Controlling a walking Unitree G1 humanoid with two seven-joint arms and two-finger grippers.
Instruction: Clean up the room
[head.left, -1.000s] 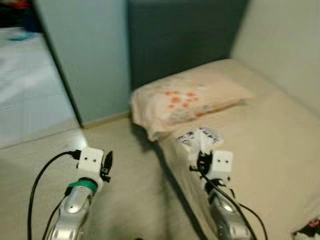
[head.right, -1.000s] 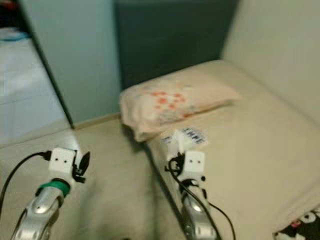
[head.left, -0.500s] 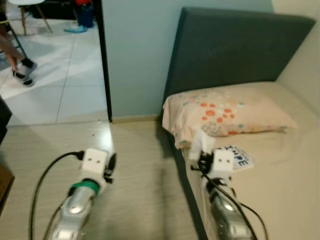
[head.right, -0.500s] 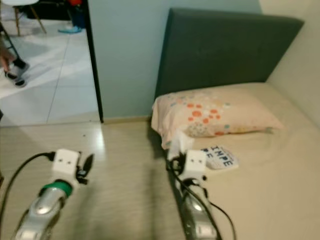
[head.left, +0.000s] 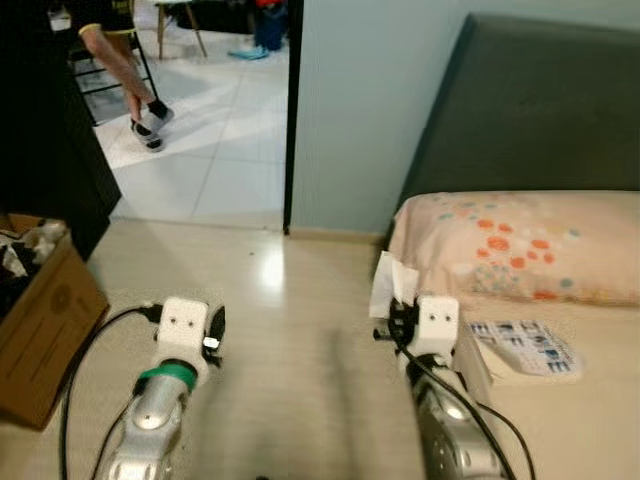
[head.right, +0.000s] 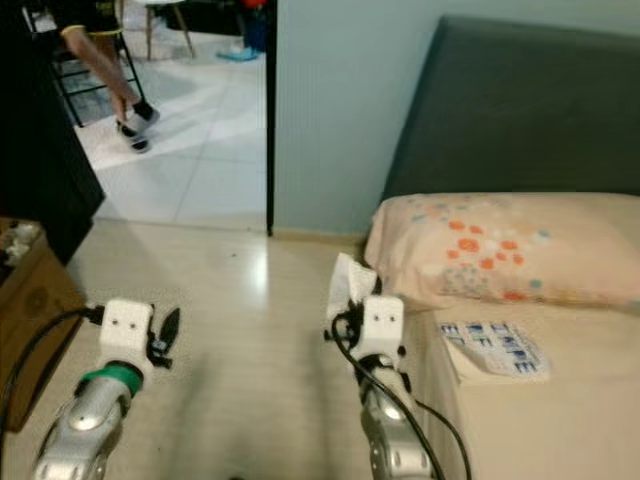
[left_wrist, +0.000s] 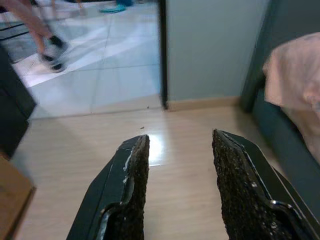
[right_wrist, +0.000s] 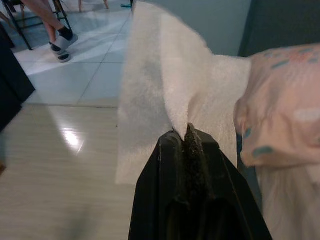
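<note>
Here, right gripper (right_wrist: 186, 131) fingers pinched tight on white tissue (right_wrist: 170, 85), held up off the bed's (head.right: 560, 420) floor-side edge, probably for binning in cardboard box (head.left: 40, 320). Left gripper (left_wrist: 177, 172) fingers spread apart, empty, over floor (head.left: 290, 340).

White tissue (right_wrist: 165, 85) — orange-dotted pillow (head.left: 520, 245)

White tissue (right_wrist: 170, 85), crumpled and creased, stood upright, pinched at its lower edge between the closed fingers of the right pincer (right_wrist: 184, 134), above the floor beside the bed.
</note>
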